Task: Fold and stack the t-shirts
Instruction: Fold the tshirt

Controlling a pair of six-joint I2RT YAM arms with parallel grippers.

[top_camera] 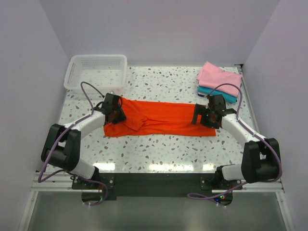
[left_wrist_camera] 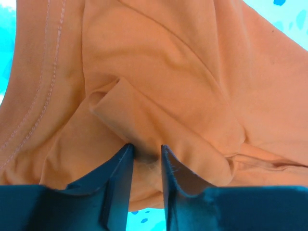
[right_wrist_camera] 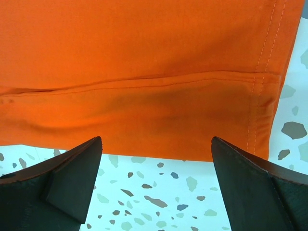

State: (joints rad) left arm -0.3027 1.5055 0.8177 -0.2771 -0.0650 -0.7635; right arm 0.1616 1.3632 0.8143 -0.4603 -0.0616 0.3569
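The orange-red t-shirt (top_camera: 159, 118) lies partly folded as a long band across the middle of the table. My left gripper (top_camera: 115, 114) is at its rumpled left end, and in the left wrist view the gripper (left_wrist_camera: 146, 153) is closing on a fold of the orange-red t-shirt (left_wrist_camera: 159, 72). My right gripper (top_camera: 203, 117) is at the shirt's right end. In the right wrist view it (right_wrist_camera: 156, 140) is open wide and empty, its fingertips just over the shirt's hemmed edge (right_wrist_camera: 144, 110). The light pink t-shirt (top_camera: 219, 77) lies folded on the teal t-shirt (top_camera: 225, 95) at the back right.
A white mesh basket (top_camera: 96, 72) stands at the back left, close behind the left gripper. The speckled table (top_camera: 159, 149) shows bare in front of the shirt. White walls close in the left, right and back sides.
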